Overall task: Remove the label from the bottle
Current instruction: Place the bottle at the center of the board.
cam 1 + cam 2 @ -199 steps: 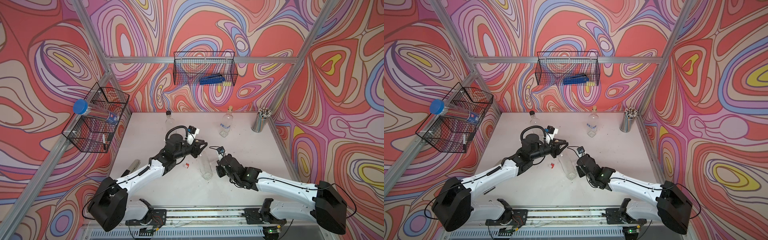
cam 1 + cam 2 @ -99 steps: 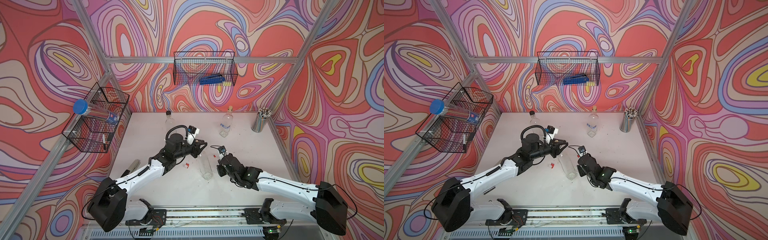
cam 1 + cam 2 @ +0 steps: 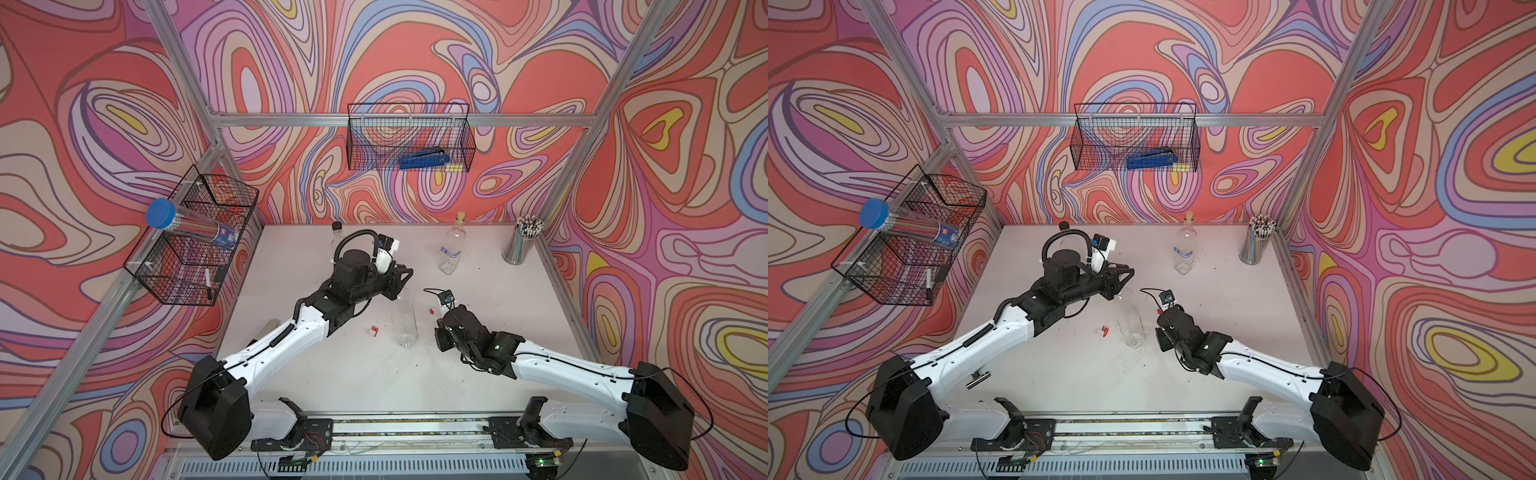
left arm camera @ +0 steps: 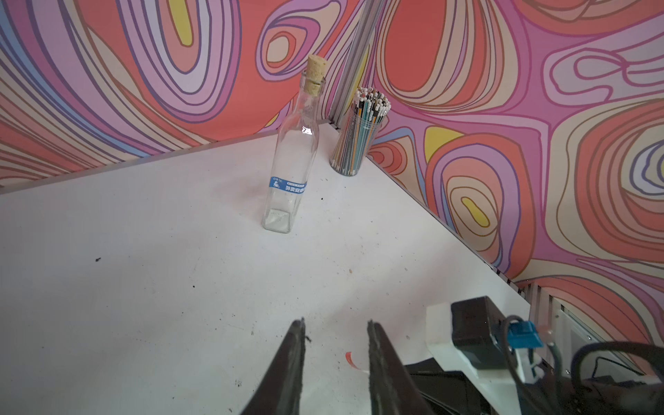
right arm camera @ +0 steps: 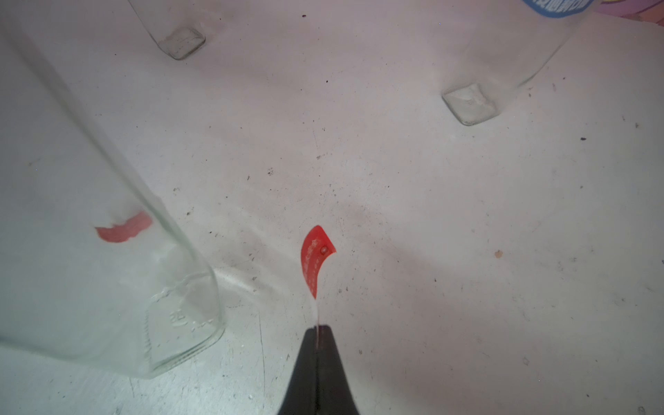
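Your right gripper (image 5: 317, 330) is closed flat, pinching the lower end of a curled red label strip (image 5: 315, 258) that extends just ahead of its tips. The clear bottle (image 5: 107, 287) leans just beside this gripper, base down toward the table (image 5: 449, 222). Your left gripper (image 4: 336, 325) clamps the bottle at its neck end, with its fingers narrowly parted. A red patch (image 5: 124, 226) shows through the glass. You cannot tell whether it adheres to the bottle.

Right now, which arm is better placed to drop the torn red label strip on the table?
Right. The right pincer is shut on the torn red label strip; the left pincer is busy holding the clear glass bottle.
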